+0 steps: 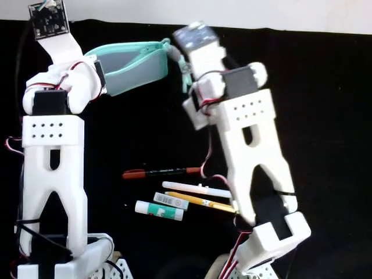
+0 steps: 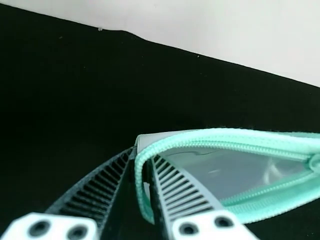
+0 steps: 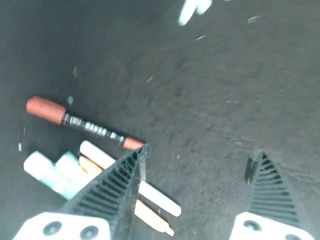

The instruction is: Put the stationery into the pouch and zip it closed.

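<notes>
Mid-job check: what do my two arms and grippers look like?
The left arm and right arm are white plastic with forked links, grids of small holes and black servos at the joints. Red and black wires loop along them. The left gripper and right gripper have black ribbed fingers on white bases.

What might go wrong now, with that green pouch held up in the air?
The left gripper pinches the pouch by one end only, so it may sag or slip. The white pen, yellow pencil and glue stick lie close together, so the open right gripper might catch two at once.
</notes>
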`<action>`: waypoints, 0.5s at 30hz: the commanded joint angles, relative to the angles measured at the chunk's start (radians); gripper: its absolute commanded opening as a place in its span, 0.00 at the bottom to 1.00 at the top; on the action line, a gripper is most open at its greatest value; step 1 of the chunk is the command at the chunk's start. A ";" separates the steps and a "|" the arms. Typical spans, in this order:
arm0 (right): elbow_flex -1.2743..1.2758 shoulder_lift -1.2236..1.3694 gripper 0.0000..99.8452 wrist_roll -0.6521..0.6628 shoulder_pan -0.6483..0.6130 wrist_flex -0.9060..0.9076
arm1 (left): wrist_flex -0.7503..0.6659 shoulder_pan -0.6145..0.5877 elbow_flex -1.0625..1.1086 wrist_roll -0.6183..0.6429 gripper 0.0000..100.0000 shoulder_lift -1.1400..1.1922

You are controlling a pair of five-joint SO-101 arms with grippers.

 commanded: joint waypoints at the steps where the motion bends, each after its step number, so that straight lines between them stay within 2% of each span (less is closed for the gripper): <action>1: 0.087 -0.024 0.30 0.087 -0.076 0.016 | -0.023 -0.007 -0.002 -0.008 0.01 -0.013; 8: 0.219 -0.027 0.30 0.137 -0.216 0.016 | -0.026 -0.007 0.033 -0.008 0.01 -0.013; 15: 0.332 -0.027 0.30 0.138 -0.323 0.016 | -0.029 -0.065 0.051 -0.006 0.01 -0.012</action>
